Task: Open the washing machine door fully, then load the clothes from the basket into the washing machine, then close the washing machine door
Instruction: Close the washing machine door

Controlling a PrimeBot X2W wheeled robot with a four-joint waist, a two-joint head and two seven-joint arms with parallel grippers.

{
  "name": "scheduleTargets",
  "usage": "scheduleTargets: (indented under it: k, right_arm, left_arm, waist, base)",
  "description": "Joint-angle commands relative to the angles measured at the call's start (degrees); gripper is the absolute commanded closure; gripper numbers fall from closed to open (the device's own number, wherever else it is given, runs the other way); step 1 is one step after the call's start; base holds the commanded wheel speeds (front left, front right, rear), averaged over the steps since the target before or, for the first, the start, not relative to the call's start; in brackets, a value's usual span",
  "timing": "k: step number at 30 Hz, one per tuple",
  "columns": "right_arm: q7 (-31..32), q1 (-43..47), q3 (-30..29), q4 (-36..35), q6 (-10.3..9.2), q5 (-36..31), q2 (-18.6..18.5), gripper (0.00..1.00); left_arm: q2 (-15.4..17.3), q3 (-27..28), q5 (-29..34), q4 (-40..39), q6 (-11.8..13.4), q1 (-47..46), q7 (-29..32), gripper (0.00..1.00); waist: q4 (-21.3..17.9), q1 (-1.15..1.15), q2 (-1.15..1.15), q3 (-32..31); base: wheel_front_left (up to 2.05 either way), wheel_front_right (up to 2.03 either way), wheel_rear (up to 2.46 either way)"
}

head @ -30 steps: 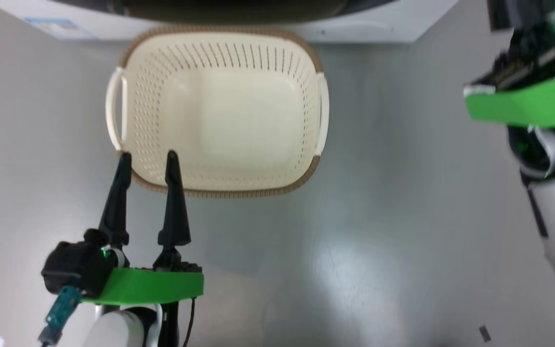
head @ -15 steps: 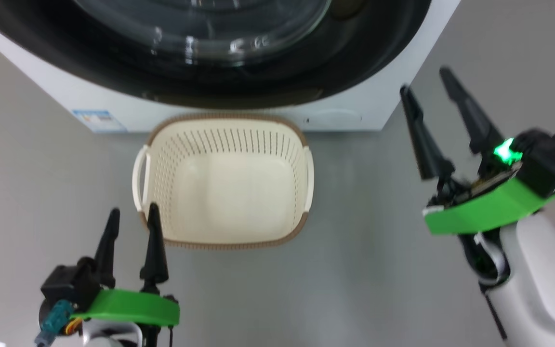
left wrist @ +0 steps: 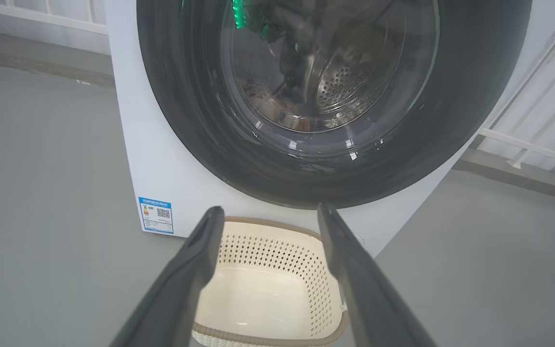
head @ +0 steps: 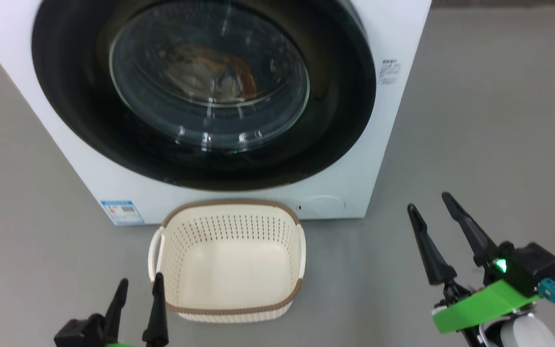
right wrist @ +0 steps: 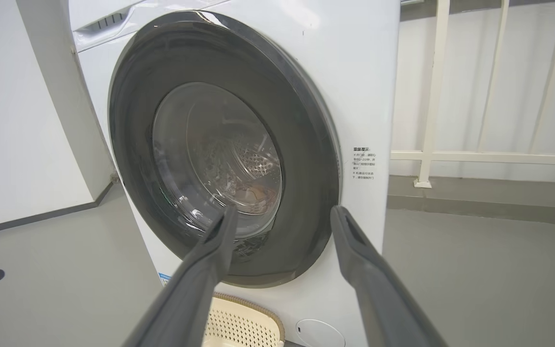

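- The grey floor carries everything in sight.
- The washing machine, a white box, stands on it facing the robot.
- The washing machine door, a glossy black ring around a bulging glass window, lies shut, flat against the machine's front.
- The basket sits on the floor just in front of the machine, below the door, its bare cream bottom showing.
- The clothes show through the glass as a cream and orange-brown heap inside the steel drum.
- The right hand hangs in the air to the right of the basket, well apart from it; its two dark fingers are spread wide, holding and touching nothing.
- The left hand hovers near the basket's near left corner, fingers parted, nothing between them.
- A small blue label sticker sits at the machine's lower left corner.
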Motion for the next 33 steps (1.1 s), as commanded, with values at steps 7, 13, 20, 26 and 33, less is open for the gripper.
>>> scheduleTargets:
  k: [7,13,20,26,33]
  right_arm:
    - [-0.3,6.5,-1.4,-3.4,-0.38,-2.3,1.7,0.0]
    - [-0.3,10.1,-3.9,-3.8,-0.38,-3.7,3.4,0.0]
    - [-0.3,12.2,-5.7,-3.2,-0.38,-4.5,4.1,0.0]
    - [-0.3,13.5,-6.8,-1.2,-0.38,-5.3,4.6,0.0]
    - [-0.3,14.3,-7.5,1.5,-0.38,-5.6,4.9,0.0]
  left_arm:
    - [0.6,1.7,0.4,0.2,-1.0,1.3,-0.4,0.0]
    - [0.6,1.9,1.3,1.1,-1.7,2.3,-0.4,0.0]
    - [0.6,2.5,1.9,1.6,-2.3,2.9,-0.4,0.0]
    - [0.6,4.2,2.9,0.6,-2.6,4.1,-0.4,0.0]
    - [0.6,5.2,4.0,0.0,-2.9,5.5,-0.4,0.0]
  waist:
    - [-1.4,0.0,0.0,-6.0]
    - [-2.3,0.0,0.0,-6.6]
    - [-3.2,0.0,0.0,-7.0]
    - [-4.0,0.0,0.0,-7.7]
    - [-4.0,0.0,0.0,-8.1]
  base:
    - [0.0,0.0,0.0]
    - [0.0,0.0,0.0]
    - [0.0,0.0,0.0]
    - [0.0,0.0,0.0]
    - [0.0,0.0,0.0]
